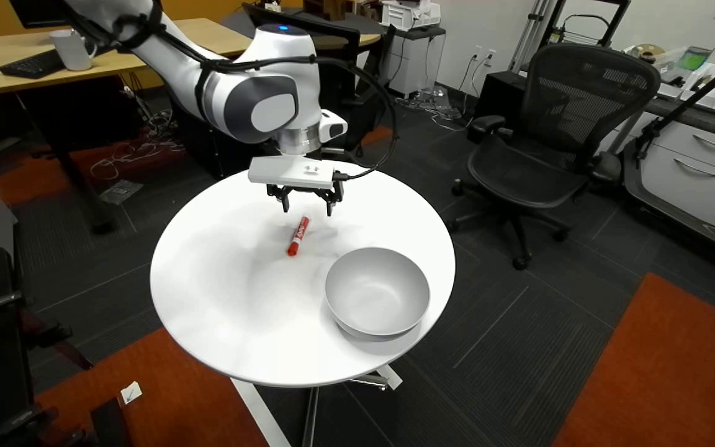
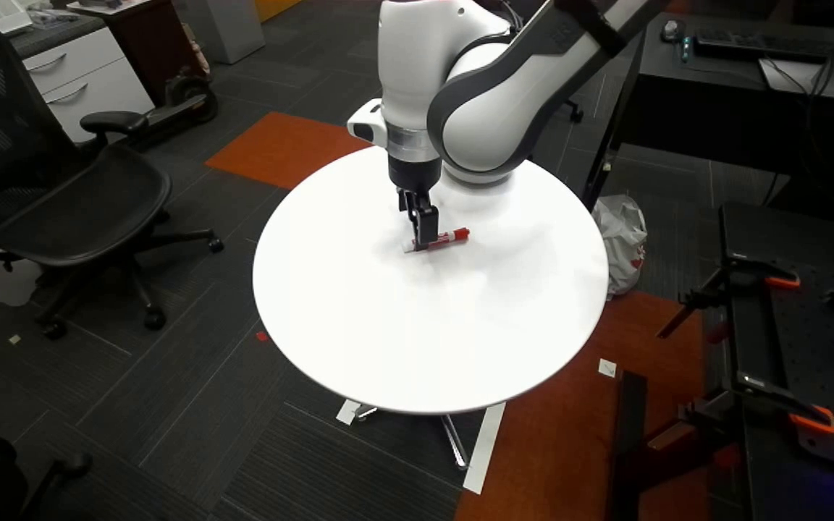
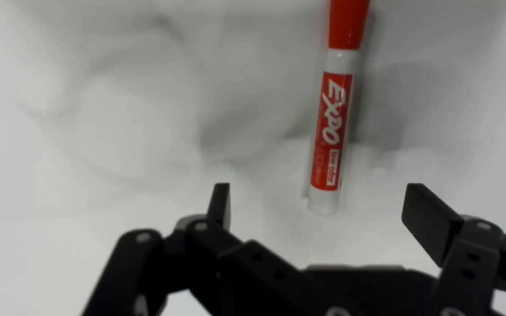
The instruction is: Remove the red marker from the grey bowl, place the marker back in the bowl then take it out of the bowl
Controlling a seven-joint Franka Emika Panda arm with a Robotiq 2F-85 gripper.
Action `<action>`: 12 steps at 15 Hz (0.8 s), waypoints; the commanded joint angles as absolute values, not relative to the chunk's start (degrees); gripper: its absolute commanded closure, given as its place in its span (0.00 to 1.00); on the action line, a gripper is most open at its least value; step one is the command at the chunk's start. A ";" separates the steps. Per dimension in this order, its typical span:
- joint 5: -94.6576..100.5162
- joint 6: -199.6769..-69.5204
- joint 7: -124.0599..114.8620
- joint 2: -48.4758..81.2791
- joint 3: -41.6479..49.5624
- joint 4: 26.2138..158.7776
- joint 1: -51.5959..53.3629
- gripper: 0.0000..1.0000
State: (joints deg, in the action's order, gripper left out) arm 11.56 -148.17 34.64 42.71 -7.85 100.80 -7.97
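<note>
- The arm (image 1: 233, 87) reaches in from eleven o'clock in an exterior view, out over the round white table (image 1: 221, 310).
- Its forearm slopes down toward four o'clock, bends at a rounded joint (image 1: 261, 108), and the wrist (image 1: 298, 139) hangs almost straight down, toward six.
- A black cable (image 1: 388, 99) runs along the arm and loops out on the wrist's three o'clock side to a white plate (image 1: 292, 172) above the gripper (image 1: 307, 210).
- The gripper points down just above the tabletop, toward twelve o'clock from its middle; its fingers (image 3: 428, 219) are spread wide.
- The red marker (image 1: 298, 237) lies on the table near the middle, apart from both fingers, its red cap between six and seven o'clock.
- In the wrist view the cap points just past twelve, and the pale end shows between the fingers, which stand at nine and three.
- The grey bowl (image 1: 377, 292) stands upright between three and four o'clock, apart from the marker.
- In an exterior view the arm (image 2: 486, 119) slants in from one o'clock, and a finger hides part of the marker.
</note>
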 commanded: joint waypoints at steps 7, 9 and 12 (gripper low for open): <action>9.05 -147.72 35.82 36.15 -8.86 104.78 -8.99 0.00; 8.85 -148.48 35.36 34.17 -8.55 106.27 -8.68 0.00; 8.20 -148.73 35.65 32.04 -8.62 107.68 -8.85 0.00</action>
